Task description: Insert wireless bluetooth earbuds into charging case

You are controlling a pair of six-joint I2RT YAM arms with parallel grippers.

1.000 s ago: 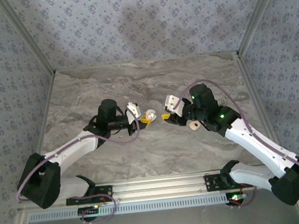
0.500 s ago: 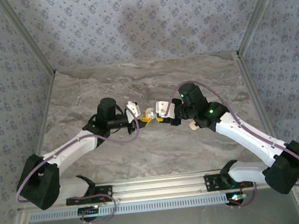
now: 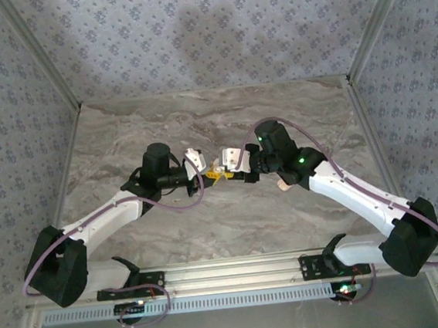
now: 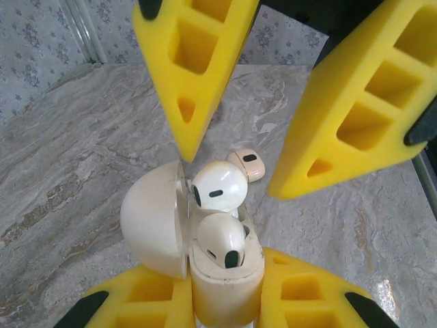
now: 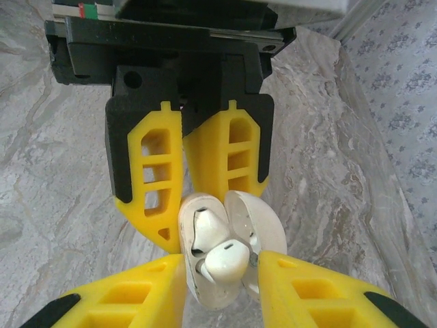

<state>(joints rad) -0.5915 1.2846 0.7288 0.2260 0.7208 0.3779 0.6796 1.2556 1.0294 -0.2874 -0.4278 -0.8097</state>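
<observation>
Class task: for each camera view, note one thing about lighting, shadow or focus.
Top external: even light, a faint shadow on the back wall. Left wrist: soft sheen on the earbuds, no harsh glare. Right wrist: the right gripper, nearest the lens, looks slightly soft.

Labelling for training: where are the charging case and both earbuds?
charging case (image 4: pixel 225 294): left wrist view, front wall.
near earbud (image 4: pixel 220 236): left wrist view, white dome.
far earbud (image 4: pixel 220 186): left wrist view, white dome.

Cream-white earbuds (image 4: pixel 218 189); peach-cream charging case (image 4: pixel 225 290); yellow fingers (image 4: pixel 198 68); grey marbled table (image 3: pixel 123 134); blue-grey floral walls (image 3: pixel 190 27)
</observation>
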